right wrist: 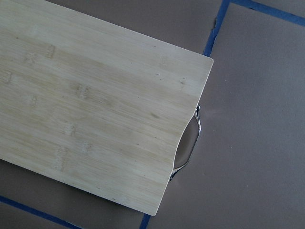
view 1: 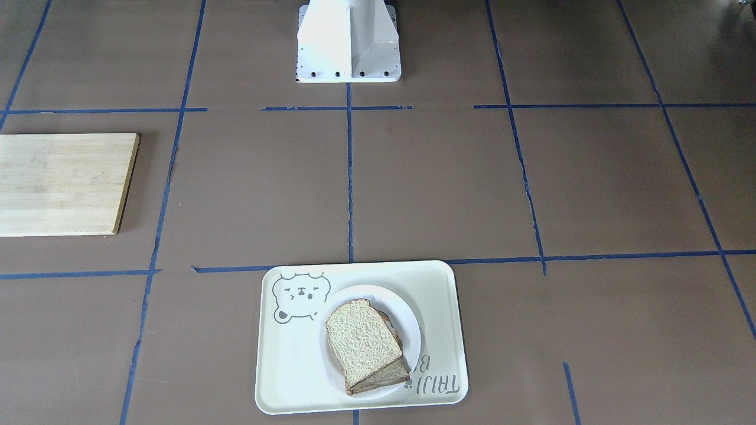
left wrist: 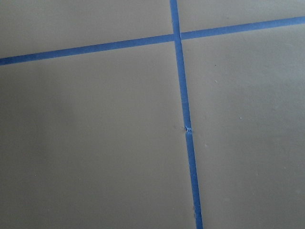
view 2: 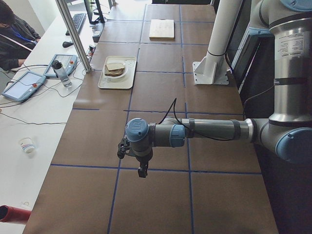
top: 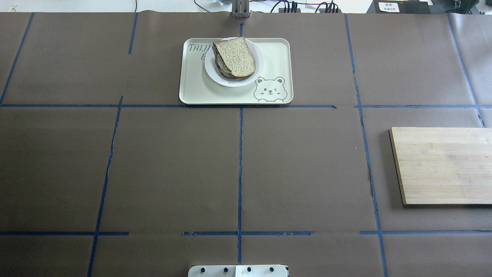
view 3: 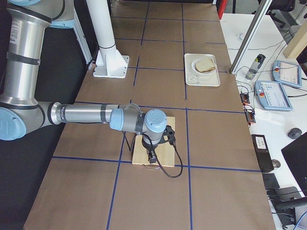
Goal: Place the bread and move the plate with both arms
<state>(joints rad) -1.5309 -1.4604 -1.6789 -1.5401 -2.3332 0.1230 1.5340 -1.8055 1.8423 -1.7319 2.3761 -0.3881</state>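
Bread (view 1: 361,339) tops the plate (view 1: 409,321), well apart from the right end effector (view 3: 152,159).

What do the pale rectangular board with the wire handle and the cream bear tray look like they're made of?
Pale rectangular board: likely bamboo or wood, matte, showing strip grain. Its handle: shiny, probably metal. Cream bear tray: probably plastic or melamine, smooth, moulded rounded rim.

Under the left gripper (view 2: 142,171) lies bare brown table (view 2: 161,204) crossed only by flat blue tape lines (left wrist: 183,95), open on every side; the right gripper (view 3: 151,158) hangs over the wooden cutting board (top: 442,165); far ahead, between both grippers, the tray (top: 276,54) carries the plate (top: 210,70) and stacked bread (top: 235,55); behind, between the arms, stands the white pedestal (view 1: 348,41).
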